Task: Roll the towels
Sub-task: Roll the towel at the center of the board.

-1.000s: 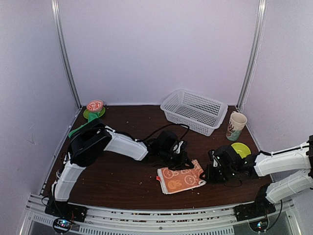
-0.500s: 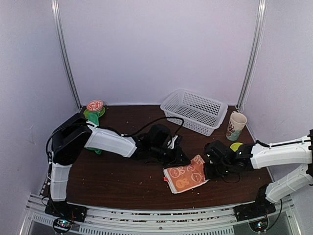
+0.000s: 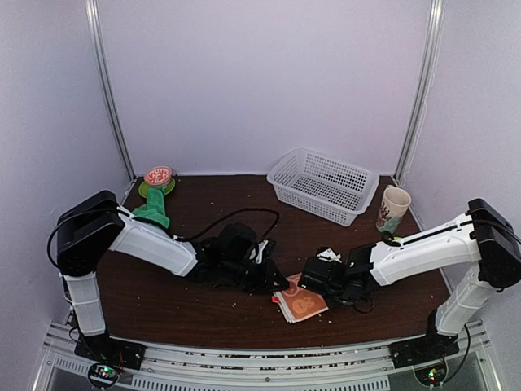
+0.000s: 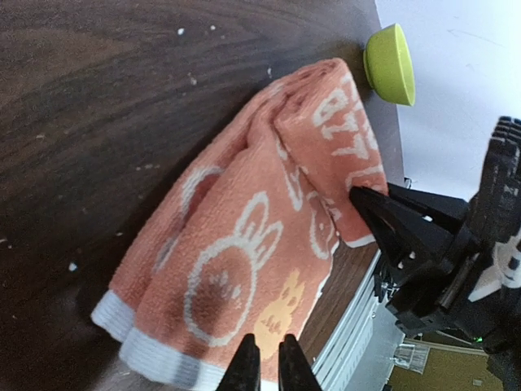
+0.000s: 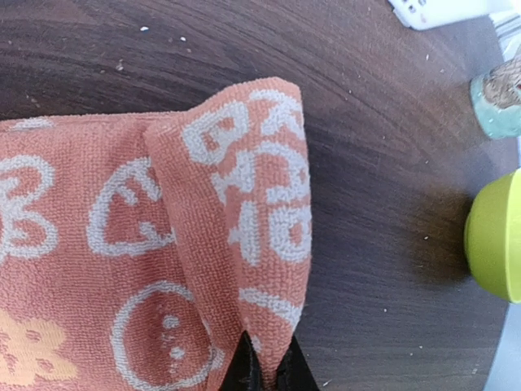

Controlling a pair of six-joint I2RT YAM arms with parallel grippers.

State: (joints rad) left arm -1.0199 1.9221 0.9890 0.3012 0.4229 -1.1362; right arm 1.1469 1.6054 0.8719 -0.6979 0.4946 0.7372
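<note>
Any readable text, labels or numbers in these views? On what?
Folded edge of the orange towel: white block letters, broken by the fold; no whole word reads.
Print on the cup: too small to read.
Marking on the red disc: too blurred.
Nothing else shows text.

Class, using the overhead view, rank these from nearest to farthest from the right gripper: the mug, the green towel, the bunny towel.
1. The bunny towel, front centre, pinched in the right gripper.
2. The mug, back right.
3. The green towel, far left.
</note>
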